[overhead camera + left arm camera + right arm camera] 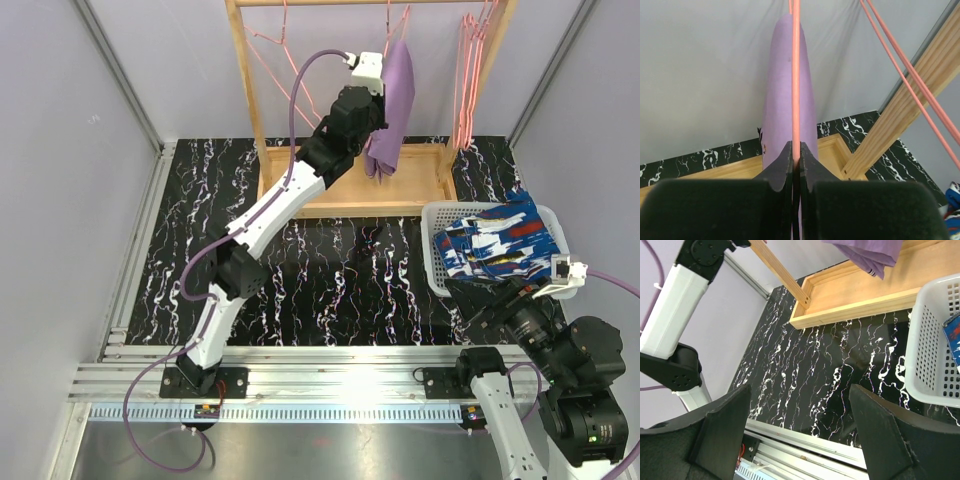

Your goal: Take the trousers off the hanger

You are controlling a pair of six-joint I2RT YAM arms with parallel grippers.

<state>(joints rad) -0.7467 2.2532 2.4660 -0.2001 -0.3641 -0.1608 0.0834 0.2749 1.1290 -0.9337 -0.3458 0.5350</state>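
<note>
The lilac trousers (396,95) hang from a pink wire hanger (796,75) on the wooden rack; in the left wrist view the lilac cloth (780,95) hangs just behind the wire. My left gripper (795,150) is shut on the hanger's wire, high up at the rack (380,115). The dark blue patterned trousers (497,240) lie in a white basket (436,268) at the right. My right gripper (800,387) is open and empty, high over the table beside the basket's near left corner (487,303).
The wooden rack (249,90) has a tray base (420,185) at the back of the black marbled table. More empty pink hangers (466,85) hang at the rack's right and left (278,55). The basket's wall (932,350) is right of my right fingers.
</note>
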